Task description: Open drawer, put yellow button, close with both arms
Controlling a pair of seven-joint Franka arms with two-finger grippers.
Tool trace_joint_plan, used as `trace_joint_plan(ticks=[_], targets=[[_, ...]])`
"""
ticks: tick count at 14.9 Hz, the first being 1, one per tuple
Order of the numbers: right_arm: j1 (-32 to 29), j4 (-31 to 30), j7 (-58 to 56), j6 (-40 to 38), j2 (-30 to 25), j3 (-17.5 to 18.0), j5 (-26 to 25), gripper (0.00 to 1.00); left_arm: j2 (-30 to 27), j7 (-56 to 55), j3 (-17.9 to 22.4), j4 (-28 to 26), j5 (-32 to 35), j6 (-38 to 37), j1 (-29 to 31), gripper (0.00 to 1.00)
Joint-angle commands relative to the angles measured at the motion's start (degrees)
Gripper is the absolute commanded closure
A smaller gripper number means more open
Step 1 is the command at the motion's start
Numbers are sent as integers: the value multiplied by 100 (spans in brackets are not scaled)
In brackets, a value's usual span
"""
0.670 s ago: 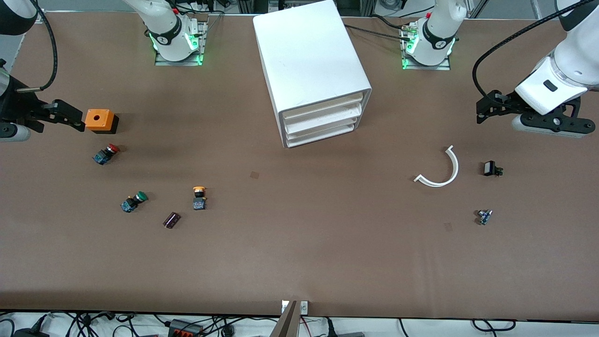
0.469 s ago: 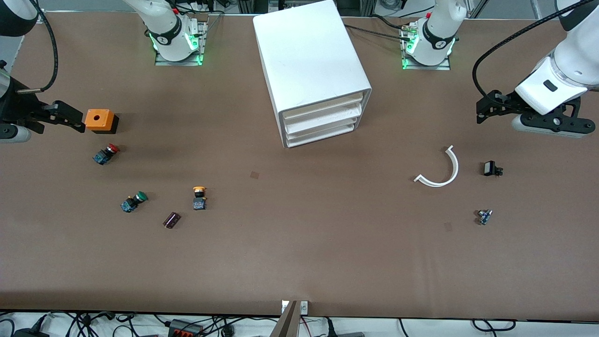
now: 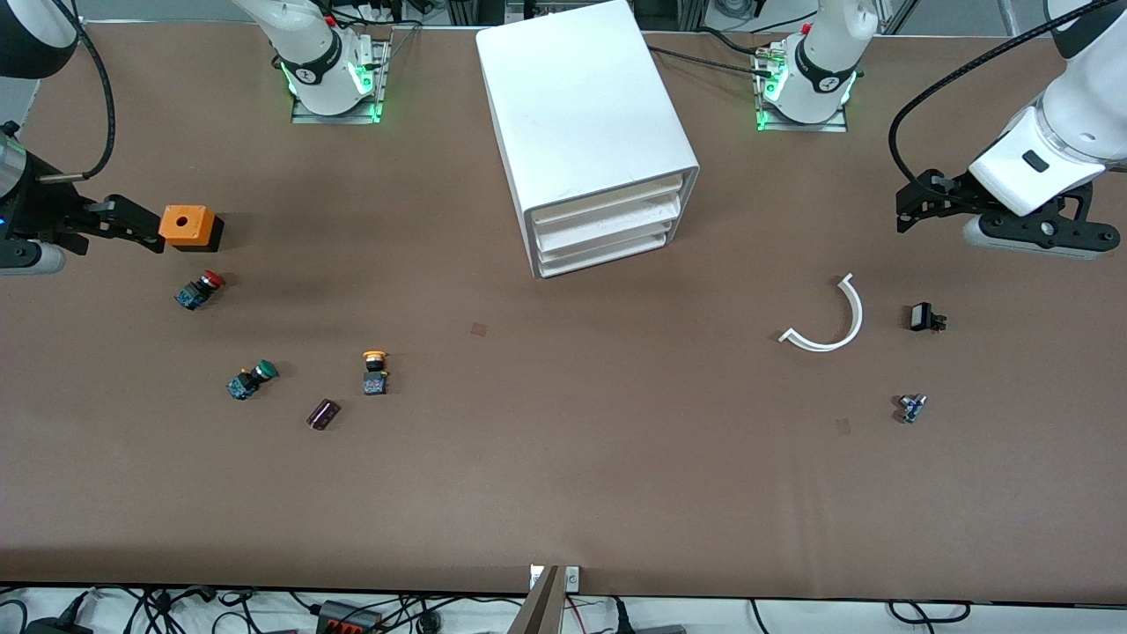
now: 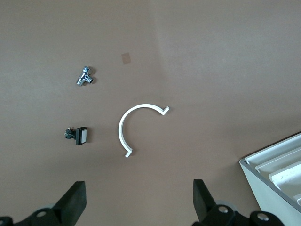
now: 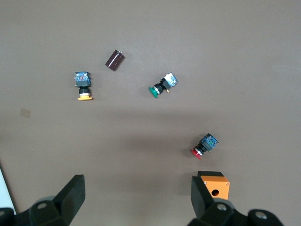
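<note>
On the brown table point(image 3: 563, 493), at the middle of the edge where the arms' bases stand, sits a white drawer cabinet point(image 3: 581, 123) with its three drawers shut, their fronts facing the front camera. The left gripper point(image 3: 911, 211) hangs over the table near the end on the left arm's side, its fingers point(image 4: 75, 202) spread wide and holding nothing. The right gripper point(image 3: 132, 224) hangs near the table's end on the right arm's side, just beside an orange box point(image 3: 187, 226) with a hole in its top; its jaws also stand apart and empty.

A white curved strip point(image 3: 828, 321) lies toward the left arm's end, with a small black part point(image 3: 924, 317) beside it and a tiny metal fitting point(image 3: 911, 407) nearer the front camera.

The yellow button point(image 3: 375, 372) lies on its side toward the right arm's end, well clear of both grippers. Near it are a green-capped button point(image 3: 251, 379), a red-capped button point(image 3: 199, 290) and a dark cylinder point(image 3: 322, 413).
</note>
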Motion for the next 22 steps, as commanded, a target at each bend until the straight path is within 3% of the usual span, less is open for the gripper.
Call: trace_joint_plan(ticks=[1, 3, 6, 8, 13, 18, 22], targets=[[24, -52, -12, -1, 65, 52, -48, 0, -67, 26, 10, 35, -88, -109, -17, 0], [86, -52, 14, -1, 162, 52, -21, 0, 3, 18, 10, 88, -97, -118, 0, 0], [77, -17, 49, 112, 460, 52, 49, 0, 170, 44, 10, 342, -123, -748, 0, 0], [147, -17, 66, 367, 671, 52, 154, 0, 214, 61, 10, 369, -552, -1145, -44, 0], [578, -17, 84, 780, 1321, 43, 154, 0, 635, 123, -148, 413, -914, -1630, -552, 0], [1096, -8, 93, 1184, 2130, 43, 181, 0, 1444, 350, -148, 405, -2600, -1306, -624, 0], [1299, -17, 93, 1843, 2780, 43, 251, 0, 2067, 1816, -157, 308, -3672, -664, -615, 0]])
